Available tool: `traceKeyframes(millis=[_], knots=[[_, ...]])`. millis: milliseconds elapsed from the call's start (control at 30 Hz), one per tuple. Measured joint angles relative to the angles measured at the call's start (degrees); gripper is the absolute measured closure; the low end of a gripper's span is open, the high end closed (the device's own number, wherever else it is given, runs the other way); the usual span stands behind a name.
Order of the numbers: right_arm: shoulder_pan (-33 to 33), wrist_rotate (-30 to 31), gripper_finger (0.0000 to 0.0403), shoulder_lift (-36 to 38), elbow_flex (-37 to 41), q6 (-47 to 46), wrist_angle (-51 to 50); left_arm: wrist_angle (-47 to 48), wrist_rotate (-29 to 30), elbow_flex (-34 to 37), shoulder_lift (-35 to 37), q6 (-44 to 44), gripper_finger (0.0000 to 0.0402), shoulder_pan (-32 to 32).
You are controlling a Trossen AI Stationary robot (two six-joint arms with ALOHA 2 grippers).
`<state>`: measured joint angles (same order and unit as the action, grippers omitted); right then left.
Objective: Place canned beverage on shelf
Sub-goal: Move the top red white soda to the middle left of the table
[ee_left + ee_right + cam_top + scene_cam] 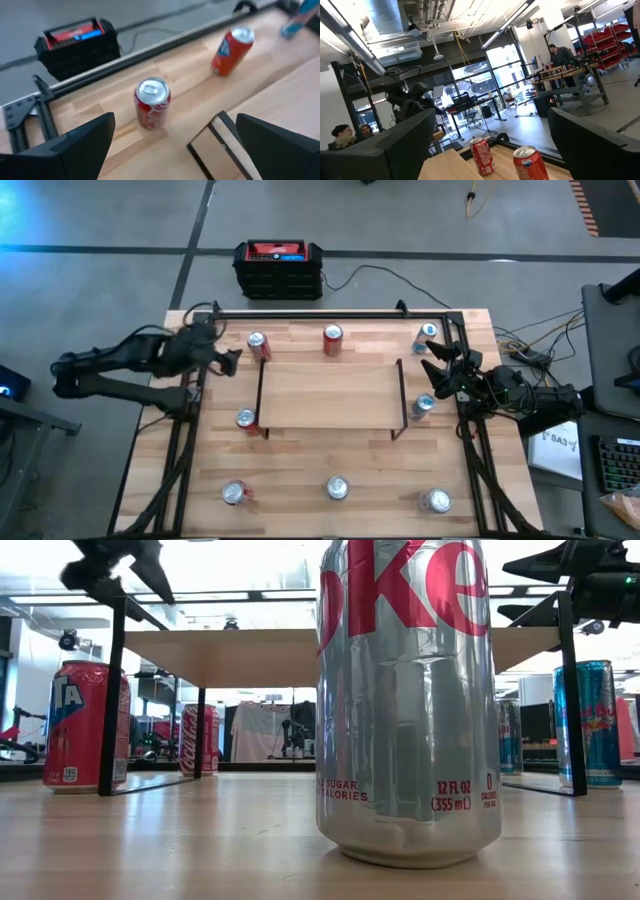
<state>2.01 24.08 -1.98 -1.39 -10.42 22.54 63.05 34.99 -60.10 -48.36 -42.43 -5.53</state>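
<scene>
The shelf (330, 392) stands mid-worktop with its board bare; judging by that, the task is barely begun. 8 cans ring it on the worktop (330, 460). The left gripper (228, 360) hovers wide open, holding nothing, near a Coca-Cola can (152, 102). The right gripper (432, 370) is open and empty too. The nearest silver can (408, 700) reads "12 FL OZ (355 mL)".
</scene>
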Motion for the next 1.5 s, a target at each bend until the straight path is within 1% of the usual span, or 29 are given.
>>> traceKeyframes(millis=[167, 333, 500, 567, 633, 700, 867, 1033, 1167, 1500], knots=[[0.01, 0.0, 0.0033, 0.0, 0.0, 0.0, -0.01, -3.42, -10.6, -0.68, -3.61, 9.82, 0.0002, -11.3], [0.01, 0.0, 0.0033, 0.0, 0.0, 0.03, -0.01, -4.42, -21.26, -4.97, -7.53, 17.47, 0.0002, -23.32], [0.0, -0.02, 0.0033, 0.0, 0.0, 0.04, -0.01, -3.54, -32.06, -9.58, -15.31, 22.16, 0.0002, -34.98], [-0.01, 0.0, 0.0033, 0.0, 0.0, 0.01, -0.01, -1.97, -36.07, -11.39, -19.43, 23.5, 0.0002, -38.38], [-0.01, 0.0, 0.0033, 0.0, 0.0, 0.03, -0.01, -0.57, -38.83, -13.36, -23.64, 24.72, 0.0002, -40.6], [-0.01, 0.0, 0.0033, 0.0, 0.0, 0.02, -0.01, 0.16, -40.41, -15.52, -27.51, 25.51, 0.0002, -41.77], [-0.01, -0.01, 0.0033, 0.0, 0.0, 0.02, 0.0, 4.25, -40.58, -21.02, -36.22, 27.17, 0.0002, -41.83], [0.01, 0.0, 0.0033, 0.0, 0.0, 0.0, -0.01, 7.54, -40.46, -24.79, -41.94, 27.23, 0.0002, -41.89], [0.0, 0.0, 0.0033, 0.0, 0.0, 0.01, 0.01, 8.75, -40.27, -24.82, -43.81, 27.17, 0.0002, -41.87], [0.0, 0.0, 0.0033, 0.0, 0.0, 0.0, 0.0, 6.69, -40.08, -22.38, -43.04, 26.75, 0.0002, -41.87]])
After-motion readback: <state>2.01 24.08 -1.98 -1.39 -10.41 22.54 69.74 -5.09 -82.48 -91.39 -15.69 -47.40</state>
